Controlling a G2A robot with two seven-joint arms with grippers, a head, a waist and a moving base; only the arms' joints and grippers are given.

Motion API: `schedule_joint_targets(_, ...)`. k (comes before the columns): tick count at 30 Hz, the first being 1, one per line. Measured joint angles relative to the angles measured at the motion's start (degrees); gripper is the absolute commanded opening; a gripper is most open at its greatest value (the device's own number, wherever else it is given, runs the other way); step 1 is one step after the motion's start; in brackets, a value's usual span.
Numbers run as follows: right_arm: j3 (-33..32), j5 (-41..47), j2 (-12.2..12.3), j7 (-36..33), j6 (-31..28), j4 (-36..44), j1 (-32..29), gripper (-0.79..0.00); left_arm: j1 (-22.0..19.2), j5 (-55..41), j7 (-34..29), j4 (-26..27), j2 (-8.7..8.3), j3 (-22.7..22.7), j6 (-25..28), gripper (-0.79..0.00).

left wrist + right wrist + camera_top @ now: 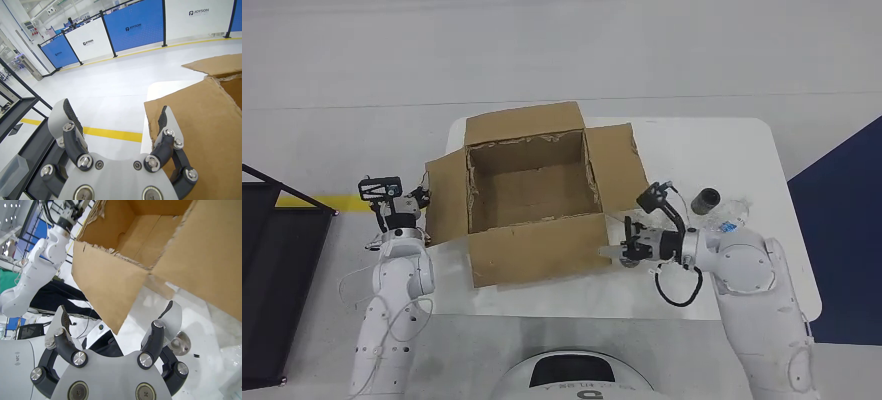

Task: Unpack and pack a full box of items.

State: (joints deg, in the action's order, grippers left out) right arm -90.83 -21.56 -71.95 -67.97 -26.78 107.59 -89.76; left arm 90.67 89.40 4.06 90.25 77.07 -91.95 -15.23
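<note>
The white table (742, 150) bears the open box (532, 262) mid-frame, seemingly emptied, so repacking remains; left gripper (115, 106) and right gripper (116, 305) flank it, fingers spread and empty, a dark cylinder (706, 201) lying at centre-right.

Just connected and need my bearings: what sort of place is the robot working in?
Probably a factory or lab hall: blue-and-white partition panels, a yellow floor line, and an open cardboard box on a white table.
</note>
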Motion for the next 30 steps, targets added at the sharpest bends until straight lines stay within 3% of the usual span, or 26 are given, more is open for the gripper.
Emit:
schedule_joint_targets(3,-5.1,2.0,0.7,-0.3,-2.0,-0.3,-1.6,0.0,0.0,0.0,0.0,0.0,0.0,0.0,0.0,0.0)
schedule_joint_targets(14,-4.9,1.8,0.7,-0.1,-1.8,-0.3,-1.6,0.0,0.0,0.0,0.0,0.0,0.0,0.0,0.0,0.0)
schedule_joint_targets(18,-3.7,-8.8,1.1,3.1,-1.1,2.3,-3.5,-0.015,0.0,0.0,0.0,0.0,0.0,0.0,0.0,0.0)
schedule_joint_targets(19,-3.4,-12.9,1.2,4.2,-1.8,3.2,-4.6,-0.139,0.0,0.0,0.0,0.0,0.0,0.0,0.0,0.0)
schedule_joint_targets(20,-3.1,-17.9,1.3,6.0,-2.2,4.3,-6.1,-0.336,0.0,0.0,0.0,0.0,0.0,0.0,0.0,0.0)
schedule_joint_targets(21,-2.8,-21.3,1.4,7.5,-2.1,4.9,-7.2,-0.406,0.0,0.0,0.0,0.0,0.0,0.0,0.0,0.0)
schedule_joint_targets(26,2.0,-42.5,1.5,15.9,1.5,6.7,-11.7,-0.456,0.0,0.0,0.0,0.0,0.0,0.0,0.0,0.0)
schedule_joint_targets(30,6.4,-51.0,1.4,19.8,3.8,5.0,-11.9,-0.502,0.0,0.0,0.0,0.0,0.0,0.0,0.0,0.0)
